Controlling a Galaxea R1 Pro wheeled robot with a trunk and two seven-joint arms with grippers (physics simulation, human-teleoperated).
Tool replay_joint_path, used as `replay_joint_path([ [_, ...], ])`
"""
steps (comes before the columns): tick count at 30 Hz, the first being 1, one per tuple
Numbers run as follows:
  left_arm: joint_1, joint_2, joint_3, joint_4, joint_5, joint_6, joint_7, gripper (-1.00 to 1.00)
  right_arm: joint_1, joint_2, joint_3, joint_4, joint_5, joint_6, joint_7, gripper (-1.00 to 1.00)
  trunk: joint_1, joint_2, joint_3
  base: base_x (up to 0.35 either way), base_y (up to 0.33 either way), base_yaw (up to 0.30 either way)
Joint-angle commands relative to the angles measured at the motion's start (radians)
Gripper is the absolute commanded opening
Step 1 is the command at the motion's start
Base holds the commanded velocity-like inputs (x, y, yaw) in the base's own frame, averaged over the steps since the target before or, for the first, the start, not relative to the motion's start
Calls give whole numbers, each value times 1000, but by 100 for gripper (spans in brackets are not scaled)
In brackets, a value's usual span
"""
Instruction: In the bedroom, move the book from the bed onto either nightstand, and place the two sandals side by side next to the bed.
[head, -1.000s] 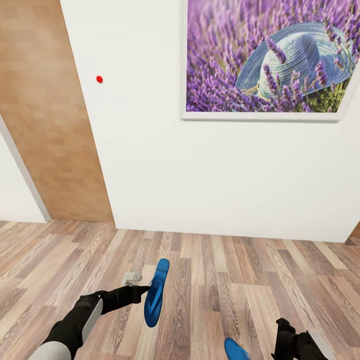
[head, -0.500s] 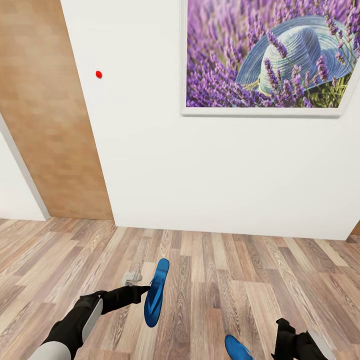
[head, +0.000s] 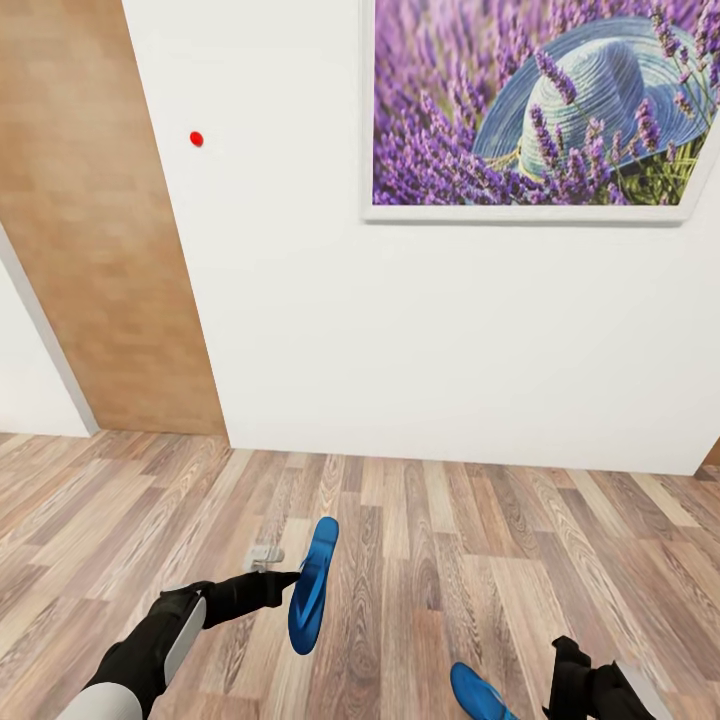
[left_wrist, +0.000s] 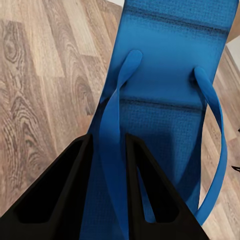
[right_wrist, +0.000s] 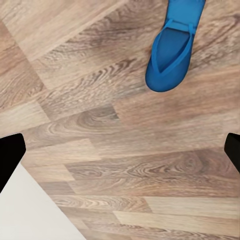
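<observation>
Facing a white wall (head: 420, 340) with a lavender-and-hat picture (head: 540, 105); wood-panel door (head: 95, 250) at left, plank floor (head: 450, 560) below. Left gripper (head: 285, 582) jaws pinching 1 strap of a blue sandal (head: 312, 585), held above the floor. Second sandal (head: 478, 693) lies flat on the floor, just beside the right gripper (head: 575, 685), jaws spread wide.

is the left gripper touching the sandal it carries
Touching. The left wrist view shows the left gripper with its fingers closed on a strap of the sandal.
</observation>
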Motion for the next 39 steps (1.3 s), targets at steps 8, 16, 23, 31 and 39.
replay_joint_path([
  [8,-1,0,1,0,6,7,2,-100,-1,0,-4,-2,-2,5,-5,100,31,-57,-26,0,0,0],
  [16,-1,-7,1,1,6,7,2,-100,-1,0,-4,-1,-2,5,-5,100,61,-113,-51,0,0,0],
  [23,-1,-8,1,1,6,7,2,-100,-1,0,-4,-2,-2,4,-5,100,88,-162,-73,0,0,0],
  [31,-1,-8,1,1,6,7,2,-100,-1,0,-4,-1,-2,5,-5,100,119,-218,-98,0,0,0],
  [39,-1,-8,1,1,6,7,2,-100,-1,1,-4,-1,-2,4,-5,100,149,-274,-123,0,0,0],
])
